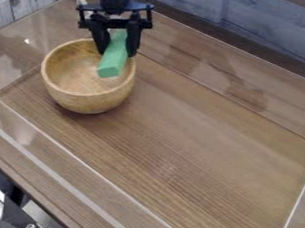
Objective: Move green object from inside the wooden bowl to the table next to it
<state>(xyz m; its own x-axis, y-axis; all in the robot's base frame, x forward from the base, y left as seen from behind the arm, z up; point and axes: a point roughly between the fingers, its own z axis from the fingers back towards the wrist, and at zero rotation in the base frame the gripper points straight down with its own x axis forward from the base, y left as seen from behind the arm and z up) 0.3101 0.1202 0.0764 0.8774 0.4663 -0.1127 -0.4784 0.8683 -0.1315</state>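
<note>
One green object [114,60], one wooden bowl [85,93]

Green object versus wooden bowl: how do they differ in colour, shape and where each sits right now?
Colour: the green object is bright green, the wooden bowl light tan. Shape: the green object is a slim flat block, the wooden bowl round and hollow. Support: the wooden bowl rests on the table, while the green object hangs tilted in the shut gripper, over the bowl's right side. Whether its lower end touches the bowl cannot be told. Both look plain and single-coloured.
</note>
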